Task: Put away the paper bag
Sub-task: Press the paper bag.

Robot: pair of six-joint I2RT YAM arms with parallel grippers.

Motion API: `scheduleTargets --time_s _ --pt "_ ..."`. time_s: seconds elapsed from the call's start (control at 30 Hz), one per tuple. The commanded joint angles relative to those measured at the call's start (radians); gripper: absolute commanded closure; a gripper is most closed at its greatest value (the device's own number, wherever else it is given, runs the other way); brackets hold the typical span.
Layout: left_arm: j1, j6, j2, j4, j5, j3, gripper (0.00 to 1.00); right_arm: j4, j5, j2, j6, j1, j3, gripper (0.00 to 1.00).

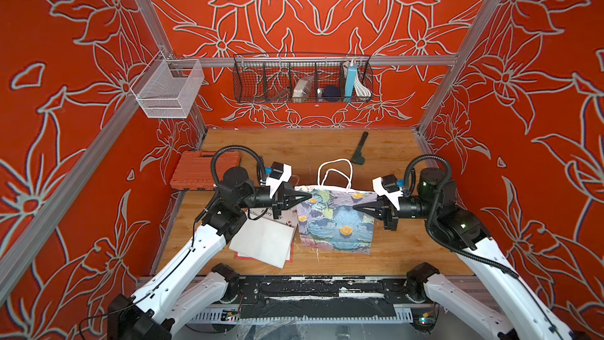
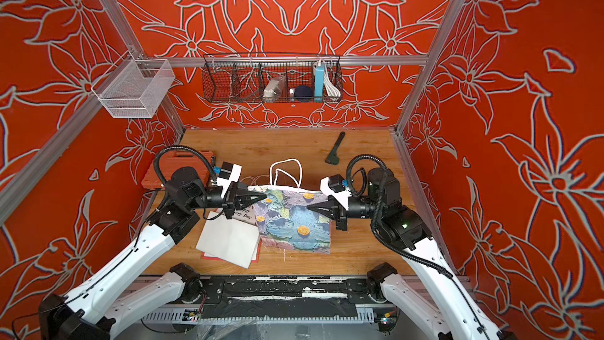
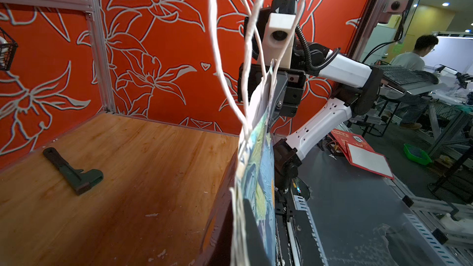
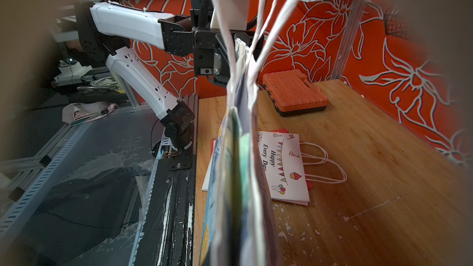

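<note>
Near edge: flat white bag point(image 1: 261, 240) lying on table point(image 1: 327, 145). Just behind, flowered paper bag point(image 1: 336, 224) flattened, held upright over table, left gripper point(image 1: 307, 196) and right gripper point(image 1: 356, 207) each clamped tight on its upper corners. Pickup looks done; stowing left, maybe wall basket point(image 1: 251, 86) beyond.

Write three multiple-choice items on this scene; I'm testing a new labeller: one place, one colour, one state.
1. Where is the orange case? A at the table's left edge; B in the wire basket; C on the right arm.
2. What colour are the floral bag's handles? A red; B white; C black.
3. How is the floral bag? A lying flat; B crumpled in a basket; C upright, top corners pinched by the left tool and right tool.
A: it sits on wood there. B: the loops are white. C: both tools are shut on its top edge.
</note>
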Motion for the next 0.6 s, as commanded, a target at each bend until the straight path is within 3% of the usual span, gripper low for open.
scheduleTargets --time_s 0.0,0.07,0.1,0.13,0.17,0.23,0.33,0.43,0.57 --pt "0.012 -0.007 0.014 0.076 0.032 0.033 1.0 0.01 -0.04 0.006 -0.032 -0.004 0.002 1.0" --pt "0.012 -0.022 0.019 0.098 0.031 0.034 1.0 0.016 -0.041 0.016 -0.031 -0.006 0.004 1.0" --pt "0.011 -0.026 0.021 0.097 0.027 0.037 0.94 0.023 -0.042 0.019 -0.027 -0.006 0.002 1.0" --pt "0.012 -0.026 0.022 0.084 0.02 0.041 0.73 0.035 -0.044 0.021 -0.019 -0.007 0.001 1.0" --pt "0.011 -0.017 0.021 0.063 0.018 0.044 0.58 0.044 -0.044 0.023 -0.012 -0.007 -0.001 1.0" --pt "0.012 0.008 0.021 0.033 0.022 0.039 0.52 0.057 -0.047 0.022 -0.005 -0.009 0.001 1.0" --pt "0.011 -0.005 0.021 0.06 0.037 0.023 0.63 0.062 -0.047 0.027 -0.001 -0.01 0.002 1.0" --pt "0.012 -0.04 0.031 0.097 0.04 0.023 1.0 0.081 -0.051 0.035 0.008 -0.009 -0.005 1.0" --pt "0.011 -0.026 0.026 0.085 0.009 0.022 1.0 0.09 -0.04 0.039 0.022 -0.009 -0.005 0.97"
